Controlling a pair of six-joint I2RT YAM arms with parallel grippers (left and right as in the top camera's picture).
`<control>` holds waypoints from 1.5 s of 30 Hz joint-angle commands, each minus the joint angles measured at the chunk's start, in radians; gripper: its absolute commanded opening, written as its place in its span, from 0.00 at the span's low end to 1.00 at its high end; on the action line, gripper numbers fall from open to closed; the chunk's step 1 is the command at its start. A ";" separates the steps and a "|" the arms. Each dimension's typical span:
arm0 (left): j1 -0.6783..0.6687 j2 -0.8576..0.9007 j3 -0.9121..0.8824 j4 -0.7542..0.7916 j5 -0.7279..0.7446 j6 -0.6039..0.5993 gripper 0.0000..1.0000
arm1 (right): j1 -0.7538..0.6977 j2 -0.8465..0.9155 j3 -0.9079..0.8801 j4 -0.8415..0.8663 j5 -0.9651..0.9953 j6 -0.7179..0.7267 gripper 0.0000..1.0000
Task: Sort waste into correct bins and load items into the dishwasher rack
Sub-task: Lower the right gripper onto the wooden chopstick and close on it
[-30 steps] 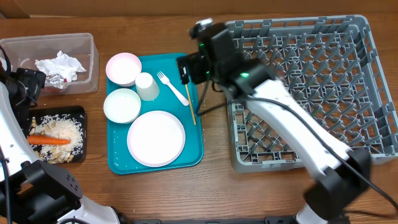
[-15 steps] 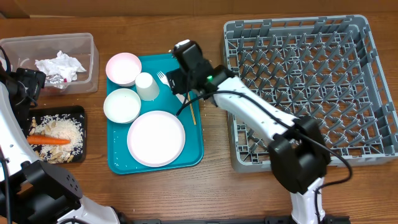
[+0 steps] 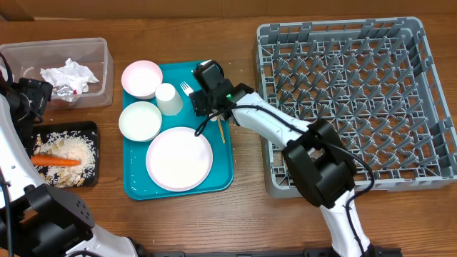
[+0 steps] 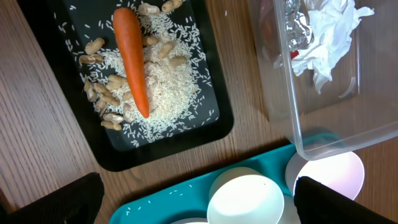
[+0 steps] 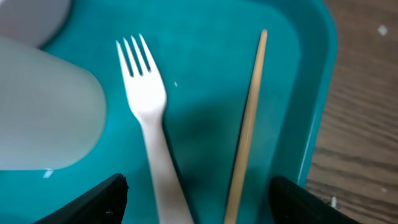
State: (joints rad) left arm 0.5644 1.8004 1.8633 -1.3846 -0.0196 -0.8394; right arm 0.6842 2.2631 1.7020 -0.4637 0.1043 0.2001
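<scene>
Tableware sits on the teal tray [image 3: 223,171] at the middle of the table: a pink bowl, a white bowl [image 3: 141,78] [image 3: 140,121], a small cup [image 3: 168,99] and the flat plate [image 3: 179,158]. The wooden chopstick [image 5: 249,118] lies along the tray's right rim, with a white fork [image 5: 149,124] just beside it.

We see the right claw [image 5: 199,205] low over this pair. Its fingers stand well apart, one on either side of fork and chopstick, and hold nothing. The dishwasher rack [image 3: 371,93] fills the table's right side, with only its pegs showing.

Toward the far left corner, the clear tub [image 3: 106,78] holds a crumpled napkin [image 3: 68,73] and the red-and-silver wrapper [image 3: 63,91], whose print is too small for us to read. By the left edge, nearer us, the black tray [image 3: 89,132] carries the carrot [image 4: 132,59] lying on rice scraps [image 4: 168,81].

The left claw [image 4: 199,211] hangs above the gap between black tray and teal tray, spread fully wide and empty.
</scene>
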 commanded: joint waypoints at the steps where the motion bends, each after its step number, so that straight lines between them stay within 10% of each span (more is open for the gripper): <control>1: -0.002 -0.001 0.000 -0.002 -0.014 -0.013 1.00 | 0.001 0.030 0.025 0.014 0.008 0.010 0.76; 45: -0.002 -0.001 0.000 -0.003 -0.014 -0.013 1.00 | -0.055 0.067 0.020 0.022 0.008 0.089 0.64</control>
State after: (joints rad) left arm 0.5644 1.8004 1.8633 -1.3846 -0.0193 -0.8394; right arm 0.6292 2.3035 1.7058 -0.4404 0.0937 0.2810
